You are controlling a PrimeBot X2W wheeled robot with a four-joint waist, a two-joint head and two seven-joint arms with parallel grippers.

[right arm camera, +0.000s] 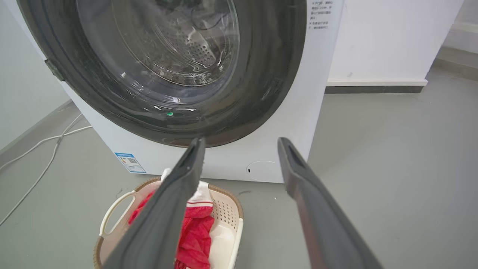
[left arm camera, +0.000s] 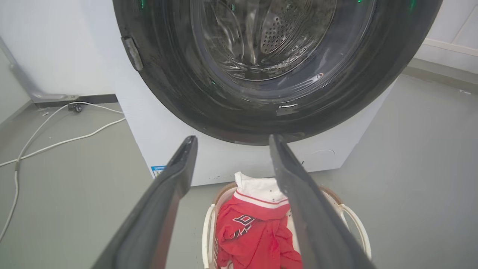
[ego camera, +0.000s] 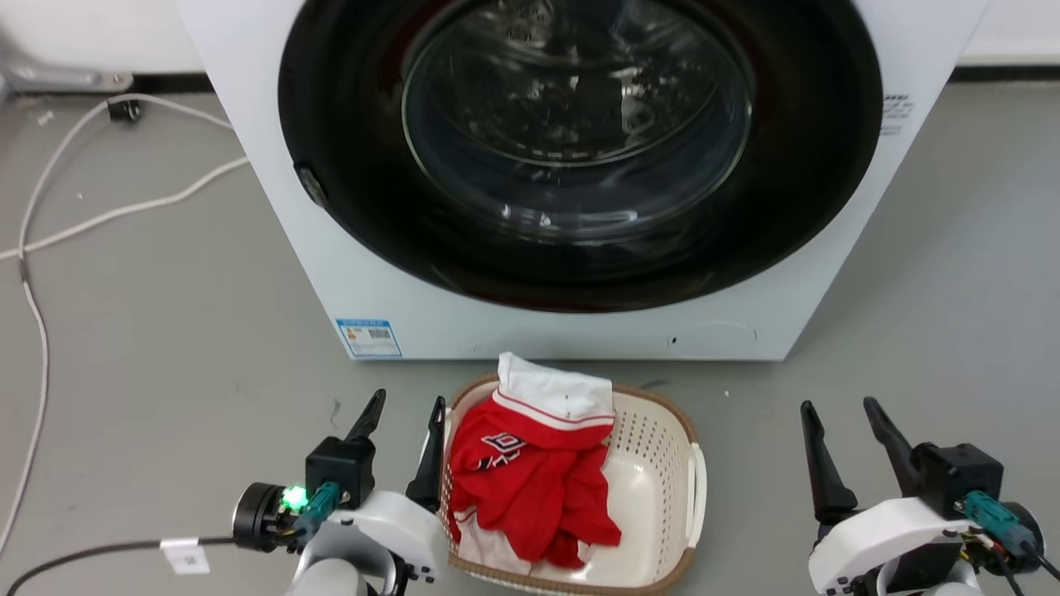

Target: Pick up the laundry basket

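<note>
Eyes on the cream-white, perforated plastic laundry basket (ego camera: 658, 447) with its brown woven-look rim. It sits on the grey floor (ego camera: 166, 372) between my two sets of fingers, its far end close to the foot of the big white front-loading washing machine (ego camera: 530, 331). A crumpled red and white garment (ego camera: 530, 480) is heaped toward my left side of the basket, one white end draped over the far rim, so I expect the load to pull a little that way on the lift.

The left gripper (ego camera: 408, 400) has its fingers released and spread, grasping nothing. Its inner finger stands right along the basket's near-left rim; touching or just beside, I cannot tell. In the left wrist view the white left loop handle (left arm camera: 206, 231) lies between those fingers and below them, which looks like the line-up for a side grab.

The right gripper (ego camera: 837, 404) is also released and empty, fingers splayed and pointing at the machine. The white right loop handle (ego camera: 700, 488) is well apart from it, off beyond its inner finger. I judge this a two-handed pick, one handle each, so that arm has ground to close first.

Further out, loose white cables (ego camera: 124, 207) trail across the floor, well beyond the left outer finger and clear of the work.
</note>
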